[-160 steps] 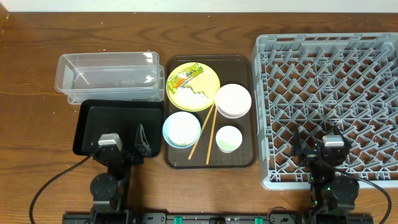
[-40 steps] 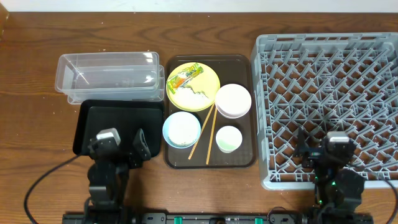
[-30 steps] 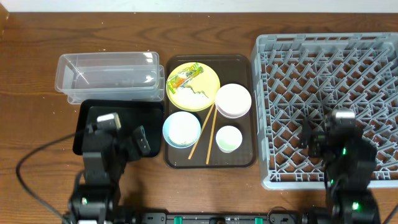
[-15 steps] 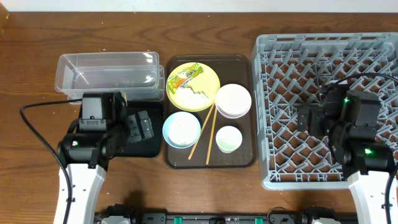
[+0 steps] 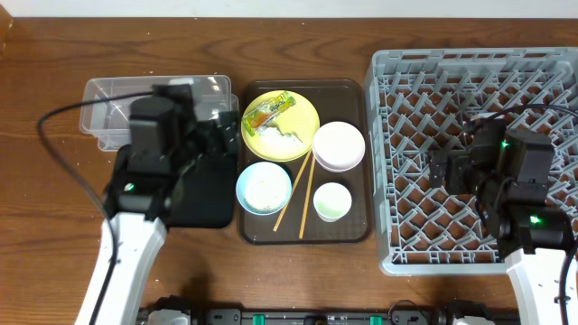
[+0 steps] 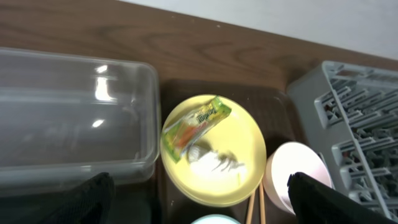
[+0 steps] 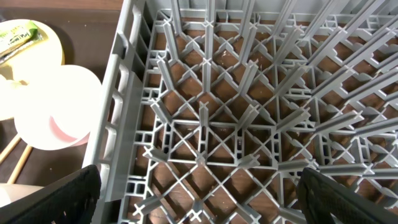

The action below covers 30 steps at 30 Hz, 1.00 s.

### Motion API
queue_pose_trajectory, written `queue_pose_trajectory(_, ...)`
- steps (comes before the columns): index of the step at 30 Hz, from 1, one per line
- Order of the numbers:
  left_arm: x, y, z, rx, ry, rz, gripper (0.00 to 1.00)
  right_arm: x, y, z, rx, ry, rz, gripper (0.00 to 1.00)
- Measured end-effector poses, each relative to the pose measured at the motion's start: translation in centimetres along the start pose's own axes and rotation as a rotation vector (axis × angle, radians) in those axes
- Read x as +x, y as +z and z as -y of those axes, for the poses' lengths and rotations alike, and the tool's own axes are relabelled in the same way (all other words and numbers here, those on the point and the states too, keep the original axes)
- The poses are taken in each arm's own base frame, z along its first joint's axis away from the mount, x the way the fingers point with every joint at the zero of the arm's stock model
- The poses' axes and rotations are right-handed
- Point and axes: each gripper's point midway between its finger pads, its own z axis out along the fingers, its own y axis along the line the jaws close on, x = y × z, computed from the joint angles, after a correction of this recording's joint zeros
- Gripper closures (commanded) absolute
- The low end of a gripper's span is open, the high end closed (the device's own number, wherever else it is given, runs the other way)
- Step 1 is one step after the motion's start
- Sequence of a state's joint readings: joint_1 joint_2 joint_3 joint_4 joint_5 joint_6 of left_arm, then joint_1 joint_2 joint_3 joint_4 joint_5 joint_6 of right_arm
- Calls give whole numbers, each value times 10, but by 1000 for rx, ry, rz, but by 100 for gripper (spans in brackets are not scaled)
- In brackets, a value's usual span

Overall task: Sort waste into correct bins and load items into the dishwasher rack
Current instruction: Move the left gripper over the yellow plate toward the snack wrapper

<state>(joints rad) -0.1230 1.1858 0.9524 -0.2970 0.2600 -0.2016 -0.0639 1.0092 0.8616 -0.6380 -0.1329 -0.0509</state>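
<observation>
Reading the overhead view as a clock face with the table's far edge at twelve, the brown serving tray (image 5: 357,185) sits mid-table. The grey dishwasher rack (image 5: 542,81) is just beside it at 3 o'clock. The clear plastic tub (image 5: 108,101) and the black tray (image 5: 208,204) are at its 9 o'clock, the black tray just beside the tub at the tub's 6 o'clock. On the serving tray the round yellow plate (image 5: 305,113) fills the 11 o'clock corner. The printed snack wrapper (image 5: 269,111) lies slantwise on the plate's 11 o'clock part. In the left wrist view a small crumpled white scrap (image 6: 196,151) touches the wrapper's near end, with loose white rice-like bits (image 6: 219,165) just beside it, toward 5 o'clock from the plate's centre. The white bowl (image 5: 339,146) stands at the plate's 4 o'clock, the light-blue bowl (image 5: 264,188) at the serving tray's 8 o'clock and the small pale cup (image 5: 332,201) at its 5 o'clock. The two wooden chopsticks (image 5: 307,199) lie between blue bowl and cup, far tips close together near the plate's rim and near ends spread apart. The left gripper (image 5: 221,135) hangs above where the tub, black tray and serving tray meet, at the plate's 9 o'clock, its fingers (image 6: 87,205) spread wide. The right gripper (image 5: 447,170) hangs over the rack's 9 o'clock side, its fingers (image 7: 62,199) likewise wide apart above the lattice of pegs.
</observation>
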Motion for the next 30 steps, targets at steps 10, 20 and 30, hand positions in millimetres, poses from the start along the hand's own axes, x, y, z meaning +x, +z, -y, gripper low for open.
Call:
queue_pose_trajectory(10,51,91,13,-36,147,-144,14,0,0,0,-3,6,1,1)
queue_pose_trajectory(20,115,146,10,-55,199,-296,34,0,-1,-1,-3,7,2,1)
queue_pose_trajectory(30,135,166,0,-72,206,-331,81,-1,-1,-1,-3,7,3,1)
